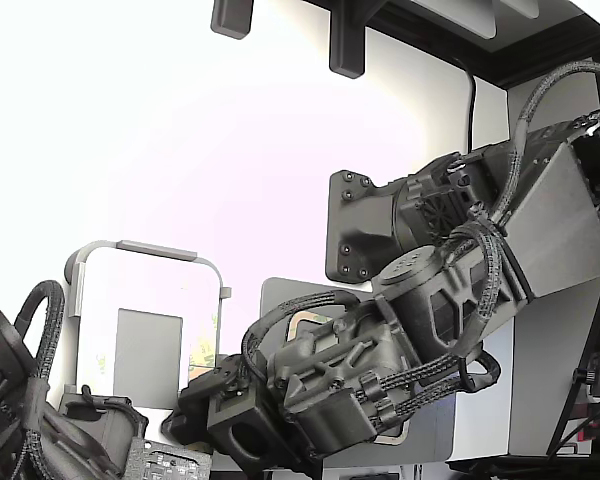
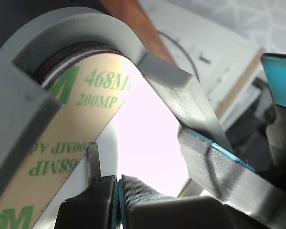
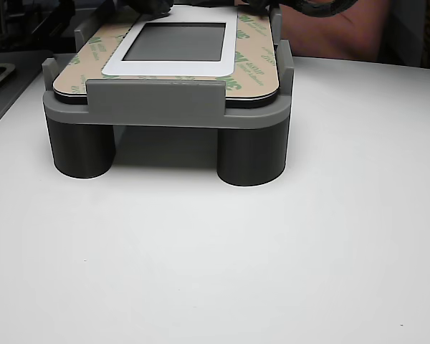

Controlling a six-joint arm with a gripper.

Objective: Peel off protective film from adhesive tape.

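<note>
Wrist view, closest: gripper point(image 2: 118, 191) with both fingertips pressed together, teal pads meeting; a thin dark sliver sticks up beside them, and whether any film sits between them cannot be told. Just behind, the protective film point(image 2: 62, 138), cream with green print, lies flat along the rounded corner inside the grey holder point(image 2: 19, 109).

Other view: the holder point(image 3: 165, 107) stands on stubby legs on the white table point(image 3: 272, 272); film point(image 3: 252, 50) frames a white-bordered dark panel point(image 3: 173, 41).

Exterior view: the arm point(image 1: 380, 340) reaches down toward the holder point(image 1: 145, 250), the gripper's tip low at its lower edge.
</note>
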